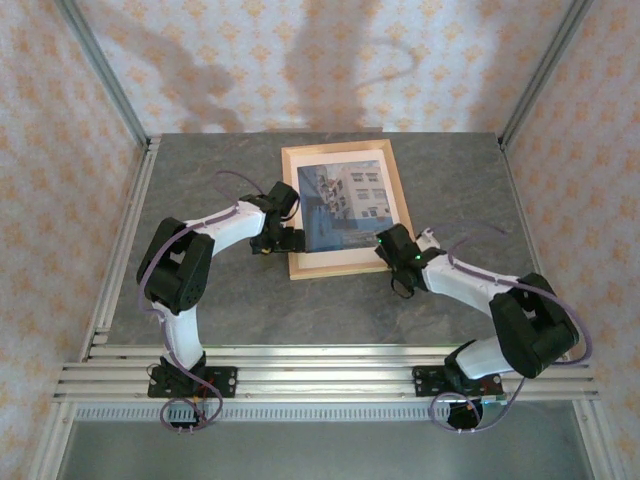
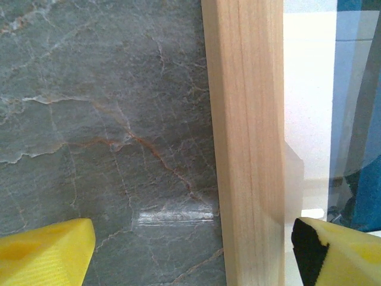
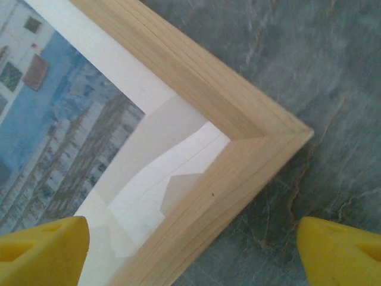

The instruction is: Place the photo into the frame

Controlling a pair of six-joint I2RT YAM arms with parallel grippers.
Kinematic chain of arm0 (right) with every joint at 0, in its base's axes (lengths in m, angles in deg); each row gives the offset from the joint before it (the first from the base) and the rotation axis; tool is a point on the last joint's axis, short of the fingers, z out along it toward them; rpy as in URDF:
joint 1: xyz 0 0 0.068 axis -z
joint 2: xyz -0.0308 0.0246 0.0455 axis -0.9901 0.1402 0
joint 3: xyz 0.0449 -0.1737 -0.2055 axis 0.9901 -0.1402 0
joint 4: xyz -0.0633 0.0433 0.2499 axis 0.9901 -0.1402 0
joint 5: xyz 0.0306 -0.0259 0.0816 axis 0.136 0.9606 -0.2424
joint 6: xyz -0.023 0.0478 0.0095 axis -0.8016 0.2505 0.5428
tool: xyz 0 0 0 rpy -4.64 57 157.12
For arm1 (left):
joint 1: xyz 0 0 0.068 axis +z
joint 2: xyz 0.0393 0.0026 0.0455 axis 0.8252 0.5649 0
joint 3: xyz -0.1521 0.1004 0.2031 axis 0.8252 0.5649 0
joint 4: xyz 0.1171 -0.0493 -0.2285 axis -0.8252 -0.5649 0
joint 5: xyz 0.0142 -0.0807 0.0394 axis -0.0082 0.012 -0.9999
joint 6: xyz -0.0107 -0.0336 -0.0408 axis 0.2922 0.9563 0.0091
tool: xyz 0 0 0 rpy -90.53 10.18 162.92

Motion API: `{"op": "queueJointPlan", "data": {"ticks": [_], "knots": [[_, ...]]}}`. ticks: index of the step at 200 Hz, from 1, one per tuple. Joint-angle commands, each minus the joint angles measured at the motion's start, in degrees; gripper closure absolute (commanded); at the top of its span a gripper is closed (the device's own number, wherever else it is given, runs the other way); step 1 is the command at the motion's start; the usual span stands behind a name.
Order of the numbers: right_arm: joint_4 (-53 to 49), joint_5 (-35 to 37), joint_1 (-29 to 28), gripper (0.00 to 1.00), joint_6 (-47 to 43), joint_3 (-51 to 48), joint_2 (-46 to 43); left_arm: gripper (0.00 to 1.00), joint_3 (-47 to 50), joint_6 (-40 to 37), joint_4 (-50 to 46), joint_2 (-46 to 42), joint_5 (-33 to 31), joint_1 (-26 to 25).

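Frame lies flat on the table, centre to far. Photo lies inside the frame. Left gripper sits over the frame's left rail near its near end, one finger outside, one inside. Right gripper sits astride the near right corner.

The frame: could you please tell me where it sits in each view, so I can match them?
Top external: the frame lies flat at centre, slightly above the middle.
Left wrist: the frame shows as one vertical rail, right of centre.
Right wrist: the frame shows as a corner pointing right, at centre.
Shared landmark: the blue photo inside its rails.
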Motion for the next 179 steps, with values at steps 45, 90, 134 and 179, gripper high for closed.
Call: {"op": "queueJointPlan", "data": {"ticks": [45,90,134,179], "knots": [[-6.9,-5.5,10.3,0.10,-34.3,13.1,5.2,0.11,-1.7,-1.6,-2.0,-1.6,-1.1,1.5],[-6.7,-13.5,15.7,0.18,-44.8,19.0,12.6,0.17,-0.5,-0.8,-0.4,-2.0,1.3,1.5],[-7.2,-16.3,17.0,0.34,-49.3,21.2,17.5,0.29,1.4,-0.2,0.5,-2.3,1.6,1.6],[-6.9,-18.1,17.0,0.50,-49.3,20.1,19.1,0.37,3.8,0.5,1.7,-2.7,2.1,2.0]]}}
